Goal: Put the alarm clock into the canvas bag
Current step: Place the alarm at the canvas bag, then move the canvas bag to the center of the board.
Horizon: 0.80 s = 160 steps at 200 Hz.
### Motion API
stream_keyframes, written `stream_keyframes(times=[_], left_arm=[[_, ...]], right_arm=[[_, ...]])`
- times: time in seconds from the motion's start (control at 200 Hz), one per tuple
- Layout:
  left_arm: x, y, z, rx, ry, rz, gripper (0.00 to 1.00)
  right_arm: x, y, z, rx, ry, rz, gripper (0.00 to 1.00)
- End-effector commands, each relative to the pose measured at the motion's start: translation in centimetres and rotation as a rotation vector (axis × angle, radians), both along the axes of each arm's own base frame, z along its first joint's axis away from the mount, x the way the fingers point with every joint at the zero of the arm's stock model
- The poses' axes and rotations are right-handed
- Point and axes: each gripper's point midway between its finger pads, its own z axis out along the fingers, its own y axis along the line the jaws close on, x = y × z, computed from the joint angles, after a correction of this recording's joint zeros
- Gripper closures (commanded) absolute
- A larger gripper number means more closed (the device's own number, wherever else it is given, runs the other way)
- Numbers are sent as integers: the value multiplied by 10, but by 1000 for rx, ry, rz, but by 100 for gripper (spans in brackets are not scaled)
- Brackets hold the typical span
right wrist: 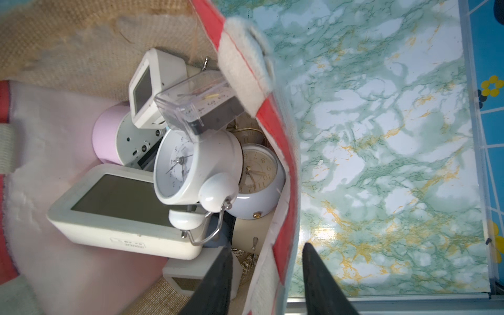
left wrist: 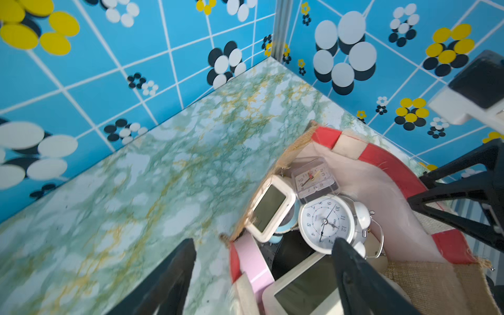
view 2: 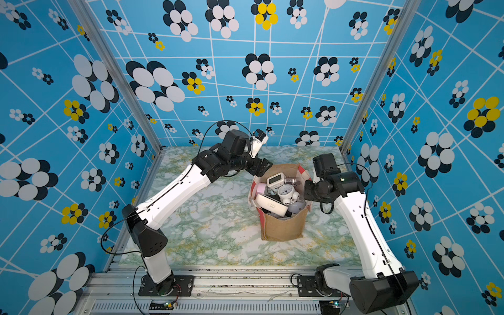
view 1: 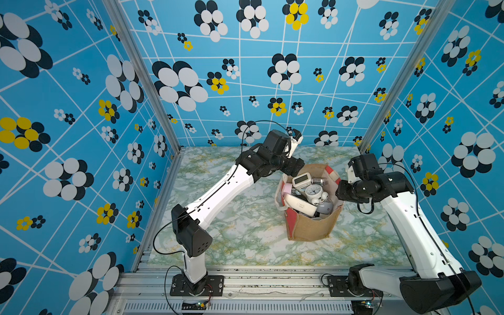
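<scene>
The white alarm clock [view 1: 313, 192] with two bells lies on top of the other clocks [view 1: 301, 179] inside the bag [view 1: 308, 226]. In a top view the bag stands on the table [view 1: 231, 240], toward 3 o'clock from the table's middle. So I think the clock is in. My job now is to get out without making a mess.

My right gripper [right wrist: 267, 246] is at the bag's 3 o'clock side. Its jaws are apart. One finger is inside the bag and one is outside, with the bag's red side between them. I cannot tell if a finger touches the cloth. I should open wider and go straight up, so I do not hook the cloth or the white handle [right wrist: 242, 68]. The inside finger is near the clock's bells [right wrist: 218, 192], so no sideways moves.

My left gripper [left wrist: 264, 240] is at the bag's 11 o'clock corner. Its jaws are wide apart and hold nothing. One finger hangs by the bag's corner. I should lift slowly and not bump the pile.
</scene>
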Motion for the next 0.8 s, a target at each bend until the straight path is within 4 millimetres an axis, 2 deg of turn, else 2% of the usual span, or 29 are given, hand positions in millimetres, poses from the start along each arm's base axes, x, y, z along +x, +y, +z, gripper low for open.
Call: stream_keyframes(times=[0.0,0.15,0.32,0.41,0.695,0.745,0.795], left_arm=[[-17,32,-26,11,188,167,18],[-38,26,-49,-35,378,176,19],[-50,25,-79,-1,506,232,33],[-55,21,-88,3,545,230,40],[-65,15,-105,2,627,225,52],[-66,16,-109,7,634,228,56],[-66,15,-111,2,640,226,66]], right_arm=[[17,-8,5,-36,-26,-13,55],[32,-6,-3,-23,-7,-7,54],[43,-4,-11,-13,12,2,54],[44,-3,-15,-15,29,5,55],[43,-1,-20,-6,46,6,59],[42,0,-21,0,50,8,62],[43,1,-21,8,51,11,66]])
